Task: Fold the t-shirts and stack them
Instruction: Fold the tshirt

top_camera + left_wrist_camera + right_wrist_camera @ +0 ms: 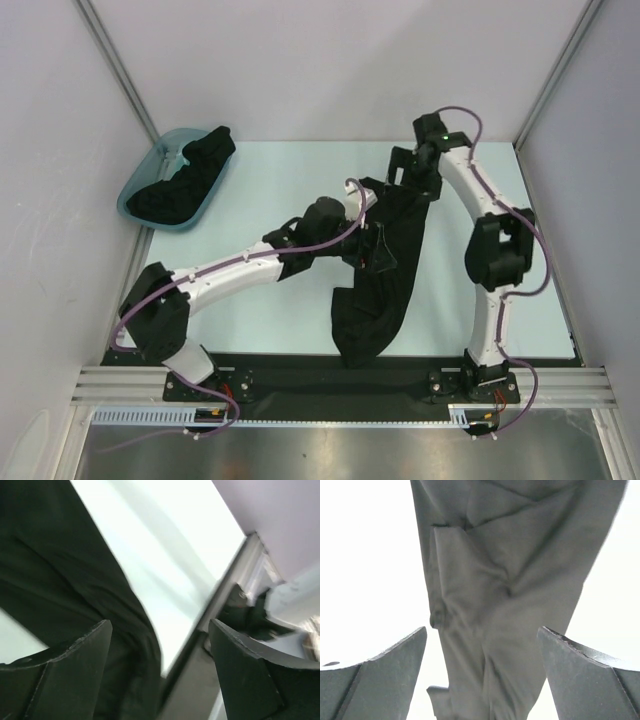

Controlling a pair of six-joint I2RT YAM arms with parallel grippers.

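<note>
A black t-shirt (375, 300) lies crumpled in a long strip on the bench (270, 320), its near end at the front edge between my two bases. My left jaws stand wide open at the strip's middle and grip nothing, with cloth beside one finger (65, 680). Farther on, my right jaws gape over its far end, also empty. In the far left corner, a teal tub (158, 152) holds more black shirts (190, 175).
</note>
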